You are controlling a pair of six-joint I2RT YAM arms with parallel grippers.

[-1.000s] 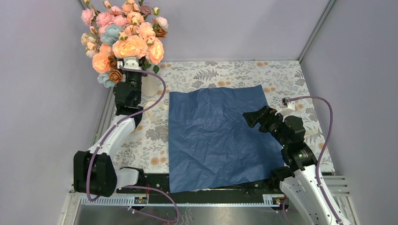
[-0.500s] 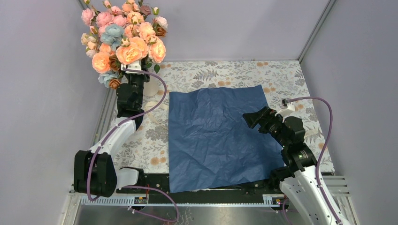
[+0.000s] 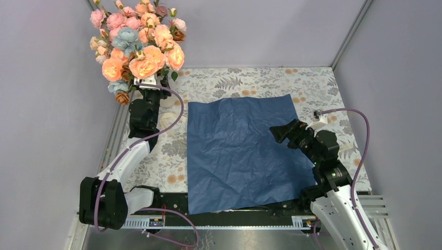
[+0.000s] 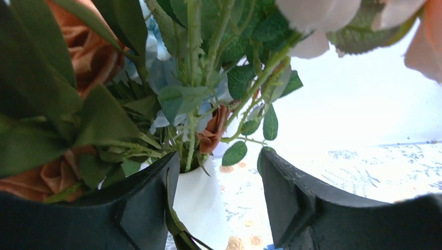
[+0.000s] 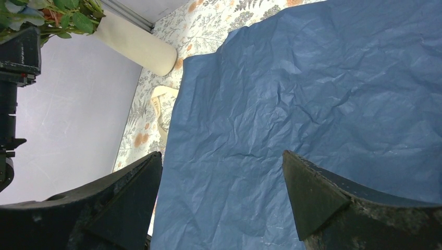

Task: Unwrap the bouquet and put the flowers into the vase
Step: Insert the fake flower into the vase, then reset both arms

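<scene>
The flowers (image 3: 138, 44) are standing in the vase (image 4: 200, 203), their green stems crowding down into its mouth while peach, pink, pale blue and brown blooms are fanning out above it and leaning toward the wall behind it. The off-white vase is sitting upright on the floral tablecloth (image 3: 260, 80). The left gripper (image 4: 218, 161) is hanging right at the vase with its jaws spread and released: the vase is showing in the gap between the two fingers, both fingers are standing clear of it, so nothing is being squeezed. Just in front of the vase, a cream ribbon (image 5: 159, 107) is lying loose on the cloth. Beside the vase, beyond the ribbon, the crinkled navy paper (image 3: 240, 151) is lying spread out flat, dark side up. Well apart from the vase, the right gripper (image 5: 221, 172) is hovering over the paper's right edge, fingers splayed wide and gripping nothing.
</scene>
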